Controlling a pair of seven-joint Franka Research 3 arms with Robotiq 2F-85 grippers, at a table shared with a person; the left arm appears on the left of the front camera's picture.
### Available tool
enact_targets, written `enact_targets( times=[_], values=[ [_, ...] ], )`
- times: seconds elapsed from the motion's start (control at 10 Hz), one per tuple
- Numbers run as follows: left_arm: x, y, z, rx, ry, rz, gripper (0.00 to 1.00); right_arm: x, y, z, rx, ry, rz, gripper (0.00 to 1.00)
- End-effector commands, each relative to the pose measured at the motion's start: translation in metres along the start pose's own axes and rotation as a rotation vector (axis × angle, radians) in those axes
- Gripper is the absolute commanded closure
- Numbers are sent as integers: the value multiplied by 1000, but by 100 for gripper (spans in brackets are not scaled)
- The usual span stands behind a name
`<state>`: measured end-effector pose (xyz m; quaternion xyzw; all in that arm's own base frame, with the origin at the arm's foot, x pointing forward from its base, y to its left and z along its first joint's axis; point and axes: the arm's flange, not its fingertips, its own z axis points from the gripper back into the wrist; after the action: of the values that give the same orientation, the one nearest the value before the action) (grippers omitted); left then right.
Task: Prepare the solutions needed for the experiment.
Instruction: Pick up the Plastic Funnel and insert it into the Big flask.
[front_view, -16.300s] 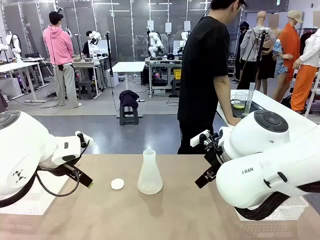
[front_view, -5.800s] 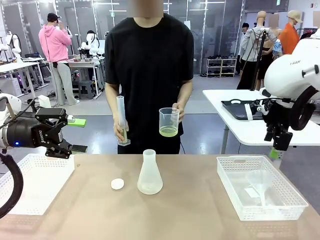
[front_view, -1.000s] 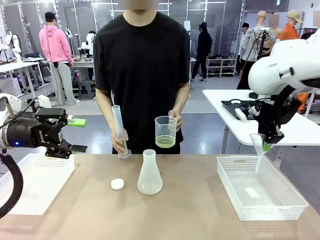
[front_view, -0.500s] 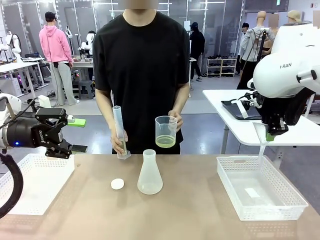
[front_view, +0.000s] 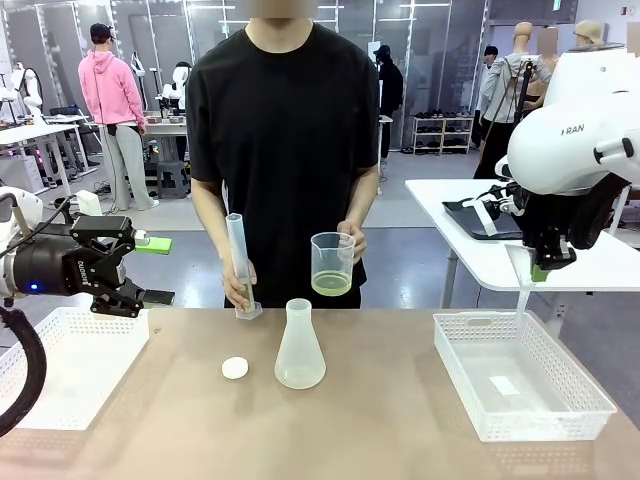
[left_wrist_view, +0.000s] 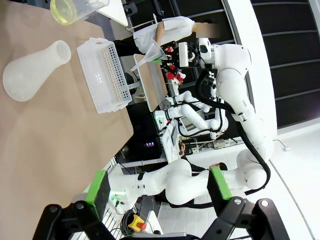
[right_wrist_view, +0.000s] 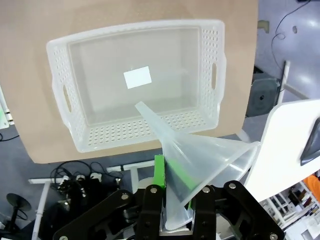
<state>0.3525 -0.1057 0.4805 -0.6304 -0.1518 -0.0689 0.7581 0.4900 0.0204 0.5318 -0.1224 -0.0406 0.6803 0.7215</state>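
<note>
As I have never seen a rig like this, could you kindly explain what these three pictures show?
These are two white robot arms at a brown table, with a person opposite. The front view looks across the table from between the arms; the other two pictures come from cameras on each wrist, looking along that gripper's fingers. The left gripper is open and empty, near a white basket. The right gripper is shut on a clear funnel, above a second basket. On the table stand a conical flask and a small white disc. The person holds a graduated cylinder and a beaker of yellow-green liquid.
</note>
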Motion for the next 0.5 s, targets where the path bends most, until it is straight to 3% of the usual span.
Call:
enact_targets(
  times=[0.0,0.4],
  values=[
    [0,-2,-2,-20,-6,1,0,26,16,18,-127,-62,153,93],
    [0,-2,-2,-20,-6,1,0,95,42,79,-377,-88,315,93]
  ],
)
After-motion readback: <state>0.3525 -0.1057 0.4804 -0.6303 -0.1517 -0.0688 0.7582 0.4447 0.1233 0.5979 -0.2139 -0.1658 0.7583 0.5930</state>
